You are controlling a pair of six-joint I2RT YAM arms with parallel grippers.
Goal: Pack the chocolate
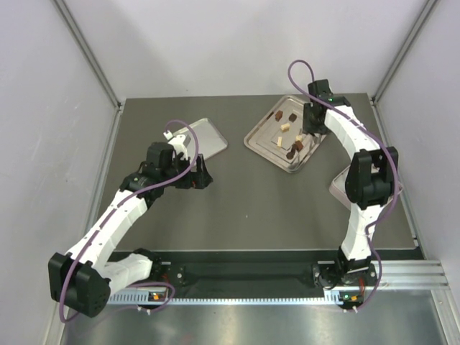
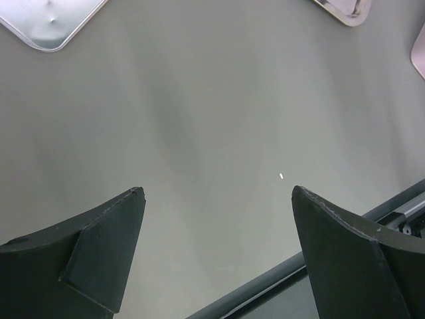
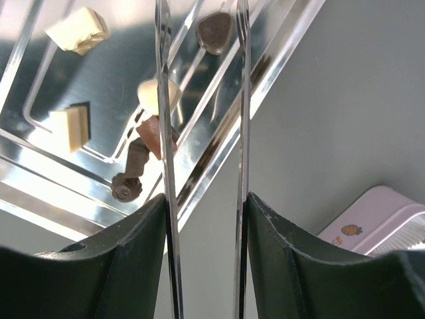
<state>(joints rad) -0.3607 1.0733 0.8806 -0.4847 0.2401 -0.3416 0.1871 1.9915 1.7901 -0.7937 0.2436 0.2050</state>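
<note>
Fingers (image 3: 133, 266) of the right gripper (image 1: 314, 131): about half closed, clamped on a pair of thin metal tweezers (image 3: 164, 166), blades reaching out over the right-hand tray (image 1: 262, 136). Fingers of the left gripper (image 2: 218, 191): spread wide, holding nothing, hovering over bare table (image 2: 199, 100) near the second tray (image 1: 212, 136).

Location of the chocolate (image 3: 76, 30): loose on the right-hand tray, cream and brown pieces scattered, about seven countable from above. One dark heart-shaped piece (image 3: 216, 32) framed between the blades in the right wrist view; tweezer tips out of frame, so impossible to tell whether gripped or merely lying underneath.

Progress, as judged: early stage. No piece visible in or on the pink box (image 3: 375, 212), near the tray and partly hidden behind the right arm; lid state not readable. No piece visible on the second tray.

Remaining: pick each piece with the tweezers, carry to the box, release, repeat. Treat practically all of the packing as outstanding.
</note>
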